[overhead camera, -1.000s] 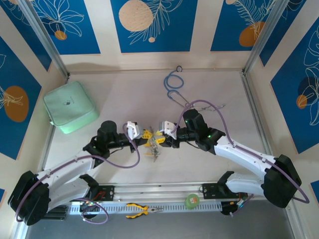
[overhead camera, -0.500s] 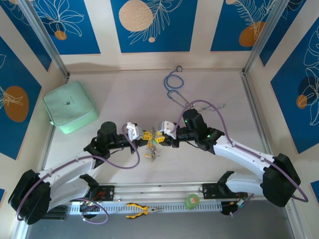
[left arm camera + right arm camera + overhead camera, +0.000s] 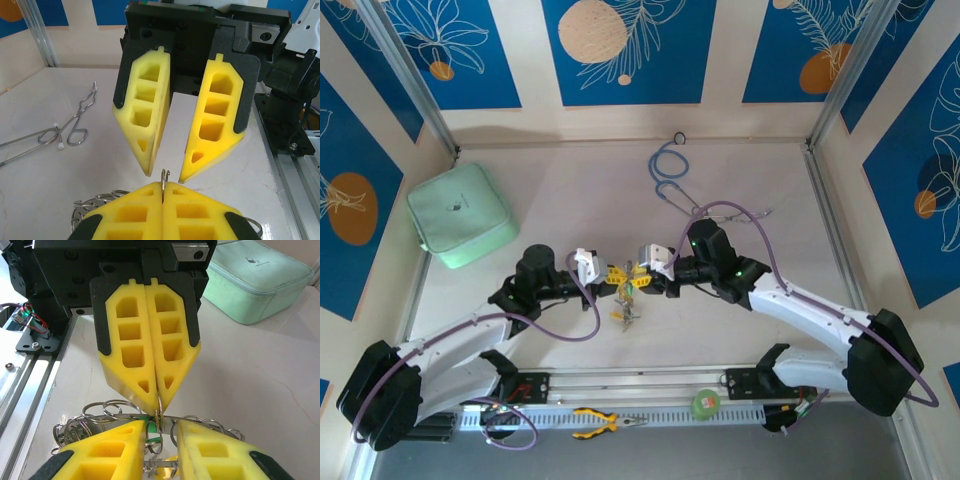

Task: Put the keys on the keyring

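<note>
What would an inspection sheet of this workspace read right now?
Surface: pale table, no spills seen.
Job's things: keyring with keys, between the two grippers.
Clutter: green pouch, blue looped tube, forceps, pliers, green tape roll.
Grippers: left gripper shut on the keyring's wire; right gripper with jaws apart, facing it.
Cables: purple cables looping along the arms.
Surroundings: blue floral wall panels.

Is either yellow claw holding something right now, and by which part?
The left gripper pinches the keyring by its thin wire; the right gripper is open, holding nothing.
</note>
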You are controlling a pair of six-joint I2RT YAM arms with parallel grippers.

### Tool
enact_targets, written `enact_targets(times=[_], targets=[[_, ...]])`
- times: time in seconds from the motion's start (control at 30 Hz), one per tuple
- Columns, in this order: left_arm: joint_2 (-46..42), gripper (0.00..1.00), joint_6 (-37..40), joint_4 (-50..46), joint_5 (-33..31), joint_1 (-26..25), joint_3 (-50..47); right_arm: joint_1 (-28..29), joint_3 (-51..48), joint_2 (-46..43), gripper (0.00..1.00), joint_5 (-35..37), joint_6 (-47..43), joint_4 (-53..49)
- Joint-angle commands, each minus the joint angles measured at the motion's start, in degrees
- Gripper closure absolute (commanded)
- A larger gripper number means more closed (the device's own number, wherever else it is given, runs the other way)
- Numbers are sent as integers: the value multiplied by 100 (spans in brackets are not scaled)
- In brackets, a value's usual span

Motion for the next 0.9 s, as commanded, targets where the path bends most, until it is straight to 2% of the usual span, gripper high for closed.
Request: enact_targets(times=[0.0, 0.2, 0.3, 0.4, 0.43, 0.47, 0.57, 0.73, 0.87], targets=[[-33, 100, 104, 157, 257, -82, 185, 39, 152, 84, 78, -253, 20, 118], [-43, 100, 93, 153, 356, -91, 196, 74, 245, 228, 85, -357, 4, 190], [-55, 100, 95, 152, 369, -91, 198, 85, 288, 269, 100, -380, -34, 185], [-104, 100, 180, 24, 144, -97, 203, 85, 362, 248, 100, -250, -113, -50], [-154, 89, 260, -173, -31, -94, 228, 85, 403, 224, 100, -147, -158, -175], [-218, 74, 380, -407, -169, -92, 263, 96, 460, 208, 100, -17, -230, -352], [-396, 64, 687, -1077, -457, -96, 368, 102, 728, 173, 100, 360, -500, -1036], [-512, 68, 1294, -2232, -732, -94, 669, 246, 1202, 225, 100, 950, -996, -2073], [-495, 70, 1506, -2518, -800, -95, 816, 415, 1543, 310, 100, 1264, -1312, -2592]])
